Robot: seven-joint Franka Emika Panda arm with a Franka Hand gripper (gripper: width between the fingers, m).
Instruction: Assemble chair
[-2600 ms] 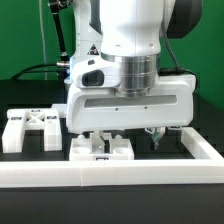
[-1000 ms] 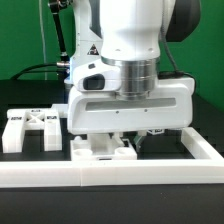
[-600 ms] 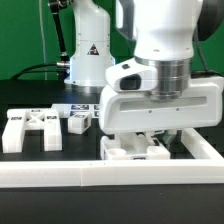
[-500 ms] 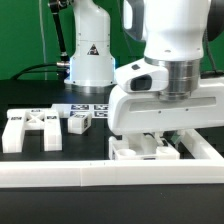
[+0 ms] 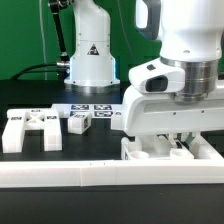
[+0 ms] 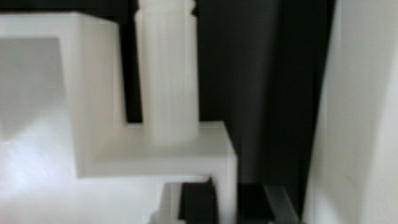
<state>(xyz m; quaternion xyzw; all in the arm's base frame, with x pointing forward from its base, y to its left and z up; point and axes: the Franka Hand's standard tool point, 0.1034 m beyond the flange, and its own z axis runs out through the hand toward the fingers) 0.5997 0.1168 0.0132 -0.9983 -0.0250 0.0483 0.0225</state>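
The claw (image 5: 176, 136), closed on a thin wall, sits low on a blocky chair part (image 5: 160, 152) at the bench's (image 5: 70, 158) front edge, against the border frame (image 5: 60, 177). This looks like a nudging step that squares the part to the frame. Next it should lift clear and fetch a mating piece. The cross-braced part (image 5: 28, 129) and a small cube (image 5: 78, 122) lie close together, and only the frame blocks travel forward.

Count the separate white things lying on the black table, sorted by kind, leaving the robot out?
Blocky chair pieces: 2, the left piece and the right piece
Small tagged cubes: 2
Marker board: 1
Long border frame: 1
Total: 6
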